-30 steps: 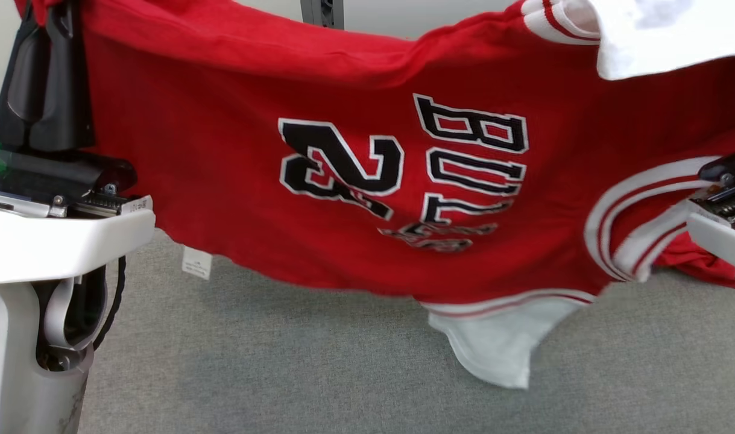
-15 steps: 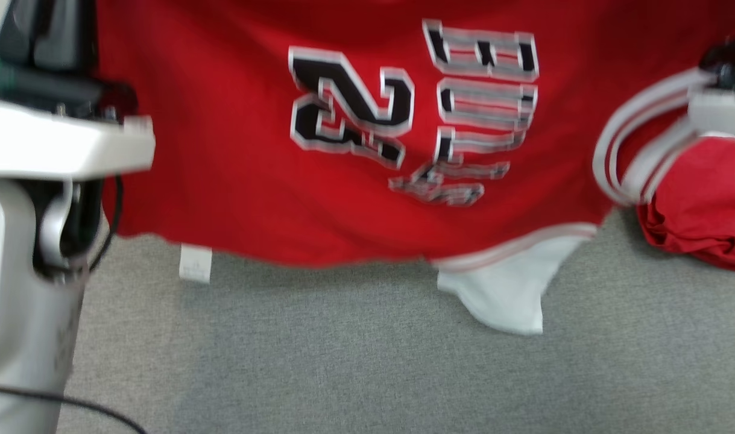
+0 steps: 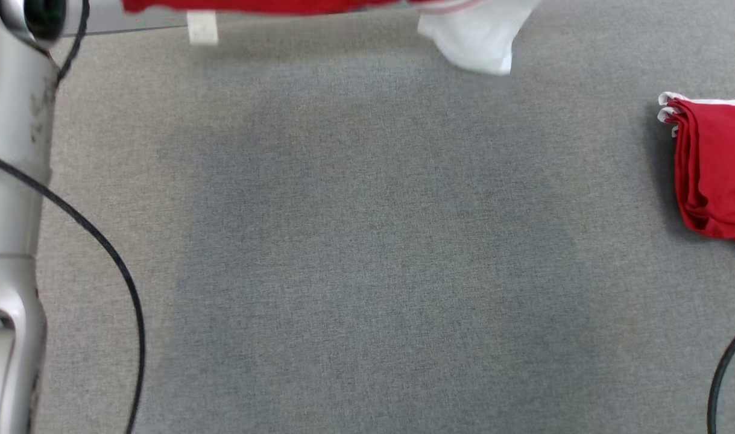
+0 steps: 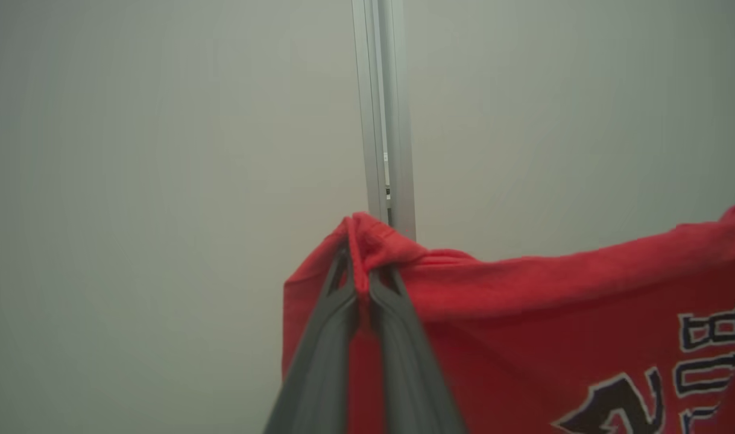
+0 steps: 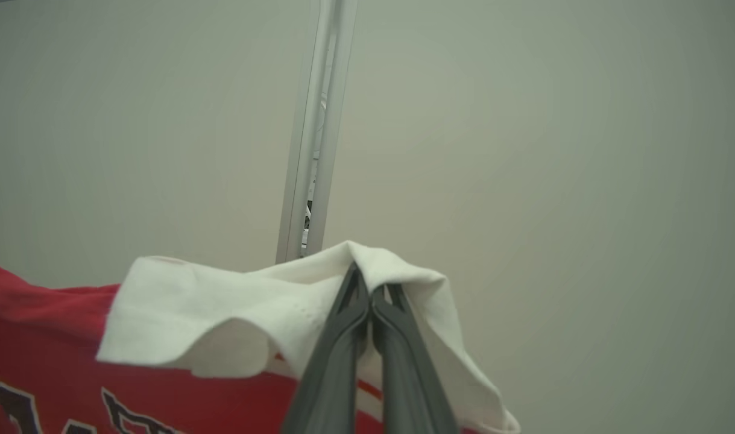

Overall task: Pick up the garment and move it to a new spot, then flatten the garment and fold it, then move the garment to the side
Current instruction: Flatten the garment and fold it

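The garment is a red jersey with white trim and black lettering. Its lower hem [image 3: 271, 6] and a hanging white sleeve [image 3: 473, 39] cross the top edge of the head view, above the grey surface. In the left wrist view my left gripper [image 4: 360, 277] is shut on a bunched red corner of the garment [image 4: 524, 301], which hangs off to the right. The right wrist view has my right gripper [image 5: 370, 289] shut on a white part of the garment [image 5: 222, 313], with red cloth and lettering below at the left.
A grey felt surface [image 3: 367, 241] spreads below. A folded red garment [image 3: 714, 169] lies at its right edge. My pale left arm [image 3: 11, 181] and a black cable [image 3: 102, 253] run down the left side. A metal post [image 4: 384, 120] stands against a pale wall.
My arms have moved forward, so the jersey has slid up to the top edge of the head view. Both grippers keep their hold on it.
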You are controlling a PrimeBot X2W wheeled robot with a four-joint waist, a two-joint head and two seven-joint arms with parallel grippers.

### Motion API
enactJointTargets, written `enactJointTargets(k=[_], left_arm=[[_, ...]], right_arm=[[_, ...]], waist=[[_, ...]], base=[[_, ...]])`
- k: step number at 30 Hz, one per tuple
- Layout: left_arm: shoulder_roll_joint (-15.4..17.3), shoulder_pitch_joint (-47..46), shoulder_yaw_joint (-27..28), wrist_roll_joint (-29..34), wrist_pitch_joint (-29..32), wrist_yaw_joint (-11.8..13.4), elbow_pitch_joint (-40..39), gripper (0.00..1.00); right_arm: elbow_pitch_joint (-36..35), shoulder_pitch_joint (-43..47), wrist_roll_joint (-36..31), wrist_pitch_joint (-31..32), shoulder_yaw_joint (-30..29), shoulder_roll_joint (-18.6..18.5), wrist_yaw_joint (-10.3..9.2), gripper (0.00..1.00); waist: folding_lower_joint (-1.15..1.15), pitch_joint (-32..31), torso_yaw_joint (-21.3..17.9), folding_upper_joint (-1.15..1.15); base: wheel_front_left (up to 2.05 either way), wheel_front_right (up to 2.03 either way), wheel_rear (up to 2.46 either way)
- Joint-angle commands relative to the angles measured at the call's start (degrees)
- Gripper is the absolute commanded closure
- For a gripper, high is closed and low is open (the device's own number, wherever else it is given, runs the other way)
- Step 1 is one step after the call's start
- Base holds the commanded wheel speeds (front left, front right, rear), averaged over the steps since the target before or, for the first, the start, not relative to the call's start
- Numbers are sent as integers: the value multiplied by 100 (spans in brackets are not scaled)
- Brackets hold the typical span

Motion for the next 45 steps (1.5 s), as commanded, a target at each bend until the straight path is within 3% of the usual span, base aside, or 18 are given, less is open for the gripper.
enactJointTargets(k=[1, 4, 12, 15, 20, 26, 31, 36, 45], left_arm=[[-4, -269, -20, 13, 14, -52, 344, 100], [-51, -552, -86, -39, 99, -133, 1103, 100], [-158, -736, -237, -199, -18, -296, 2059, 100], [-200, -454, -342, -266, -213, -337, 2204, 100], [-204, 534, -340, -481, -496, -350, 1969, 100], [-98, 2359, 30, -509, -518, -281, 481, 100], [-31, 4105, 403, -472, -520, -67, -929, 100], [132, 5541, 436, -438, -419, 133, -2006, 100], [368, 7563, 481, -439, 554, 949, -3949, 100]], right_arm=[[306, -190, 9, -59, 40, 73, -1, 100], [875, -462, 117, -81, 146, 290, -1, 100], [1458, -613, 382, -119, 555, 556, -1, 100], [1172, -336, 644, -116, 750, 548, 0, 100], [256, 861, 1153, -105, 986, 279, -1, 100], [-1275, 3047, 1578, -106, 508, -93, 0, 100], [-2243, 4957, 1660, -107, 28, -115, 0, 100], [-2888, 6481, 1631, -37, -166, -118, 0, 100], [-4006, 8452, 1364, 741, -654, 93, 0, 100]], waist=[[0, 31, -18, 0], [0, 99, -46, 0], [0, 353, -50, 0], [0, 371, -32, 0], [0, 256, -2, 0], [0, 127, 30, 0], [0, -87, -26, 0], [0, -338, -70, 0], [0, -728, -90, 0]], base=[[0, 0, 0], [0, 0, 0], [0, 0, 0], [0, 0, 0], [0, 0, 0], [0, 0, 0], [0, 0, 0], [0, 0, 0], [0, 0, 0]])
